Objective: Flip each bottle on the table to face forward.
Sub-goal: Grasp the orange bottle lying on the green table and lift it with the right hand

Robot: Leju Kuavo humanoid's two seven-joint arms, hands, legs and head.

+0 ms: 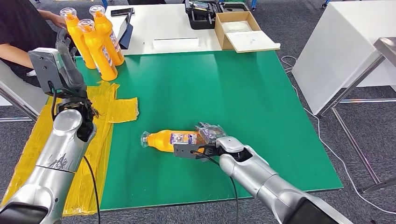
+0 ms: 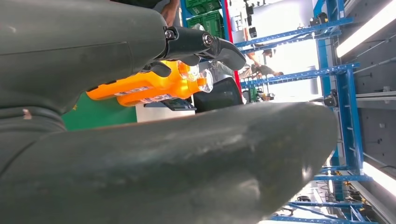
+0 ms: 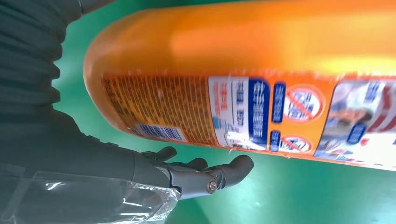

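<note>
1. While the green table (image 1: 261, 93) carries everything, the work happens near its front edge, so the hand should roll the bottle inward, away from that edge.
2. Three upright bottles (image 1: 95, 39) stand close together at the back left corner, beside a person (image 1: 21, 28); they look finished, I think, and need no touch now.
3. One lying bottle (image 1: 170, 139) rests on its side near the front edge, about the middle, its cap pointing toward the left edge. In the right wrist view its back label with small print and barcode is visible, so it probably must be turned around its long axis.
4. The right hand (image 1: 209, 135) is at the bottle's base end; its fingers (image 3: 205, 175) are apart and stretch along the bottle's far side, not closed on it. A firm wrap around the body is needed before turning, because the round side may slip.
5. The left hand (image 1: 65, 44) is raised near the upright bottles, fingers apart, holding nothing.
</note>
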